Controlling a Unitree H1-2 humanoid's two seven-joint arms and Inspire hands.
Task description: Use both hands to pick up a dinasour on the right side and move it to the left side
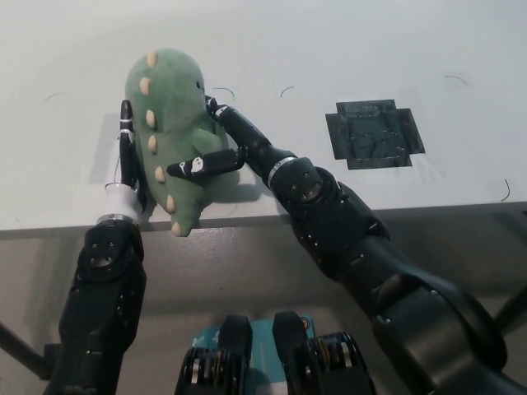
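Two hands are clamped on the soft green plush dinosaur with cream back spikes [169, 136]: your left hand [126, 160] presses flat against its left flank, and the black right hand [218, 148] wraps its other side, one finger lying across the belly. The toy is upright near the front edge of the white table [346, 49], over a pale grey patch [107, 148], well left of the dark taped square [376, 133]. Keep both sides squeezing evenly and travel together; plush likely gives, so uneven pressure could let it twist out. Most of your left hand is hidden behind the toy, and you cannot tell whether the tail touches the table.
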